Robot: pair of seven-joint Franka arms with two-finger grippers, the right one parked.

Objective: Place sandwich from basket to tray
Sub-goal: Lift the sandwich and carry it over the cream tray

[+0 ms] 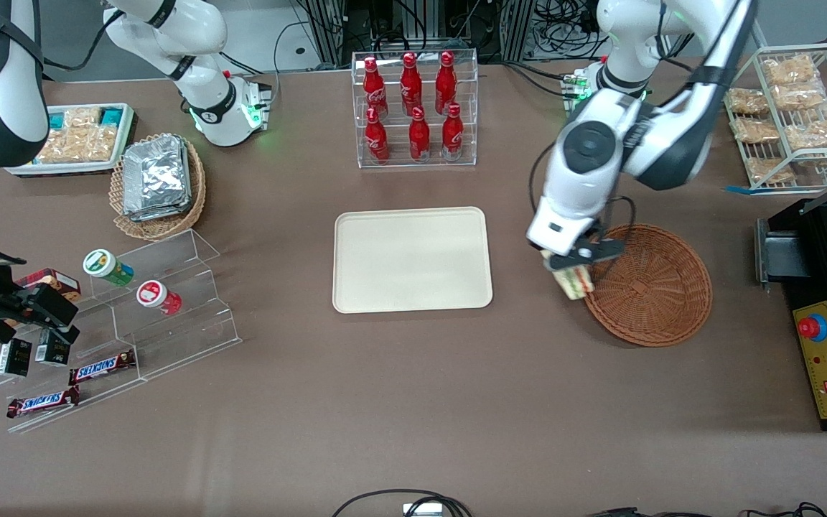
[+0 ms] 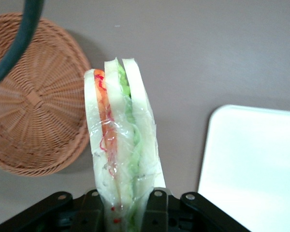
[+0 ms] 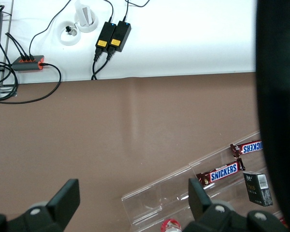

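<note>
I have the left arm's gripper (image 1: 577, 267) clamped across the soft, light, clear-wrapped triangular sandwich (image 2: 120, 140) at its broad end, at the round reddish-brown wicker basket's (image 1: 654, 287) nine o'clock rim, short of the cream rectangular tray (image 1: 412, 259).

Clamped on the sandwich (image 2: 120, 145) well above the basket rim, with matt black plastic fingers (image 2: 154, 208): the gripper (image 1: 577, 264); glossy, crinkled clear film over soft pale bread. Woven reddish-brown wicker, rough and ribbed, for the basket (image 1: 654, 287). Smooth matt cream plastic for the tray (image 1: 412, 260). Matt brown covering on the table (image 1: 413, 402)
</note>
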